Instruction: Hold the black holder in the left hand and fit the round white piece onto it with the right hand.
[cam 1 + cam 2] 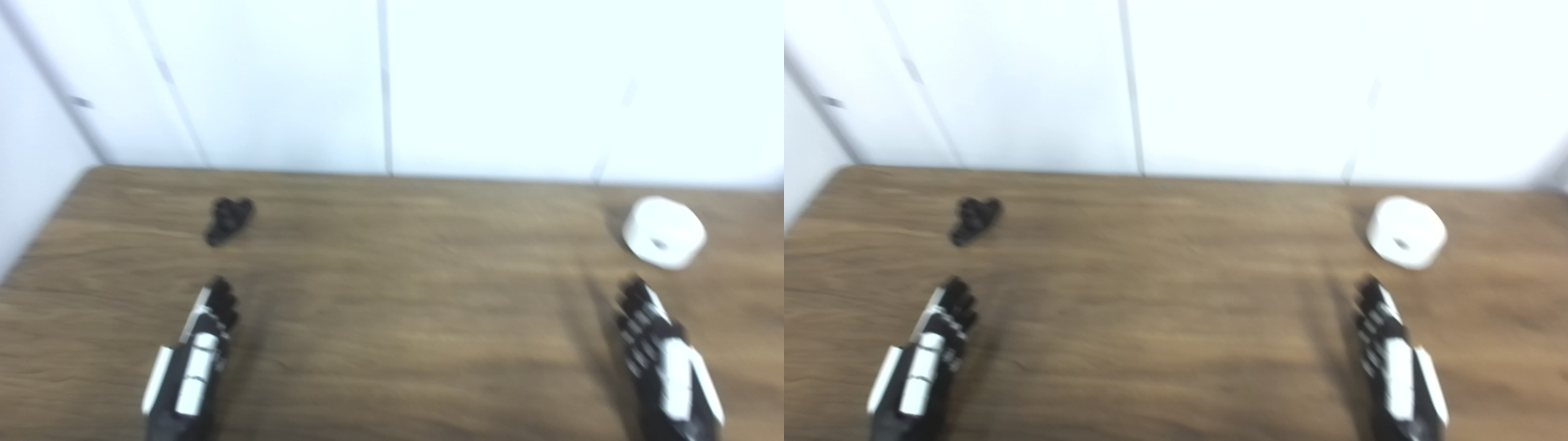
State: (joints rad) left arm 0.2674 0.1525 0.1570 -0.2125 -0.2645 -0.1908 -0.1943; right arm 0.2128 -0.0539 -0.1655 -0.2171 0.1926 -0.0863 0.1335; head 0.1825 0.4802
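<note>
The picture is blurred. A small black holder [228, 220] lies on the wooden table [392, 306] at the back left. The round white piece [664, 232], a thick ring with a centre hole, rests at the back right. My left hand [193, 361] hovers near the front left, well short of the holder, fingers stretched forward and holding nothing. My right hand [664, 361] is at the front right, just short of the white piece, fingers also extended and empty.
White wall panels [392, 86] rise directly behind the table's far edge, and a wall closes in on the left side. Bare wood lies between the two hands.
</note>
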